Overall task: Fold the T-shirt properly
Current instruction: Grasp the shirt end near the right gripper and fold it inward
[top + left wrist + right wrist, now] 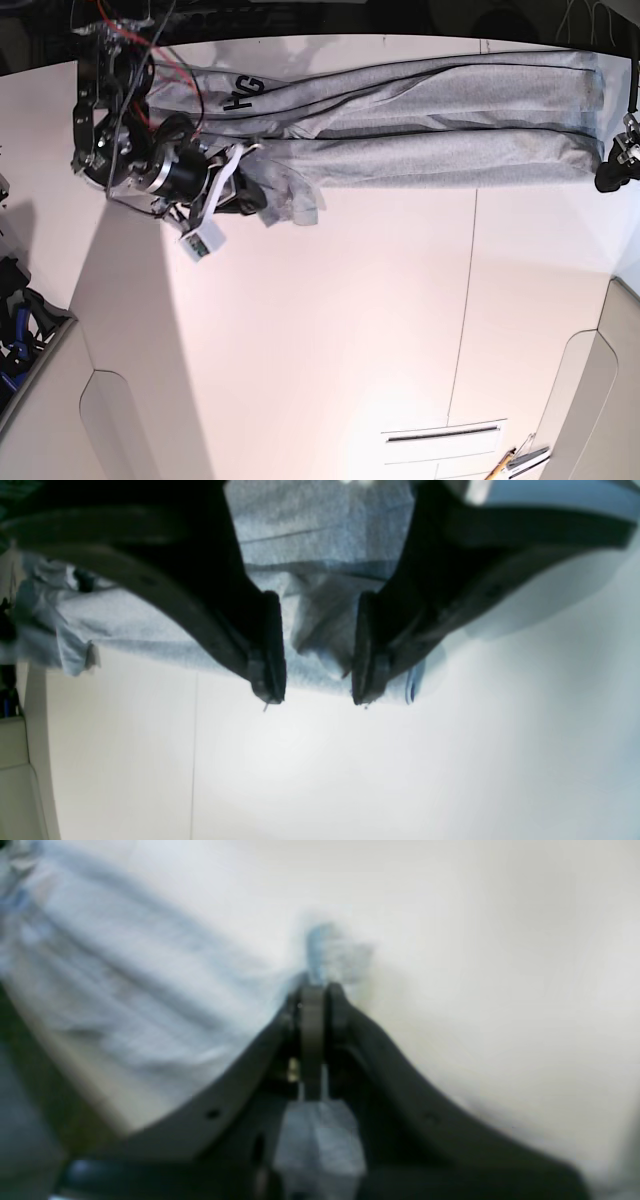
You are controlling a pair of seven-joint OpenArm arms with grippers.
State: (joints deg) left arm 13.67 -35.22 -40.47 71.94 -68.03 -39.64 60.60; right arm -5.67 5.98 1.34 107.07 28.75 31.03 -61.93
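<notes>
Your T-shirt (420,125) lies stretched in a long band across the 12 o'clock edge of the desk (380,330), already doubled lengthwise. At its 9 o'clock end your right gripper (314,990) has its jaws clenched on a bunched corner, likely to lift it for the next fold. At 3 o'clock your left gripper (317,647) hovers with jaws released, straddling the hem, probably ready to pinch it.

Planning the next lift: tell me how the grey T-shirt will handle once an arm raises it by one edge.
The T-shirt is probably floppy: it already lies in long wrinkles and folds across the table. It should drape and drag rather than hold shape, since the right gripper pinches only a small bunch of fabric. It looks light, thin knit, so slipping from the left gripper, now open over the edge, seems possible.
</notes>
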